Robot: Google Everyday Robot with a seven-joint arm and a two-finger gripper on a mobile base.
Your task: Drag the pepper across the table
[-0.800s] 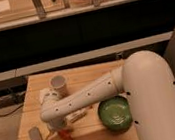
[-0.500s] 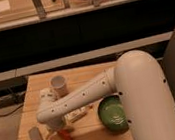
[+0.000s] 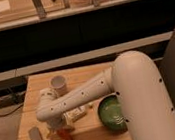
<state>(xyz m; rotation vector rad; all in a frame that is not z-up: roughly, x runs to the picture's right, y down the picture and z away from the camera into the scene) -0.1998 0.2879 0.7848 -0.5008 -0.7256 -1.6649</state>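
The pepper (image 3: 66,135) is a small slim red-orange thing lying on the light-brown wooden table (image 3: 82,75), near its front left. My white arm reaches from the right across the table, and my gripper (image 3: 57,128) hangs down right over the pepper, touching or nearly touching its upper end. The gripper's tips show below the arm.
A grey rectangular block (image 3: 36,138) lies left of the pepper. A white cup (image 3: 59,83) stands behind the arm. A small pale packet (image 3: 77,113) lies beside the gripper. A green bowl (image 3: 111,113) sits at the front right. A long pale shelf (image 3: 79,58) runs behind the table.
The gripper has hardly moved. The pepper still lies in the same place.
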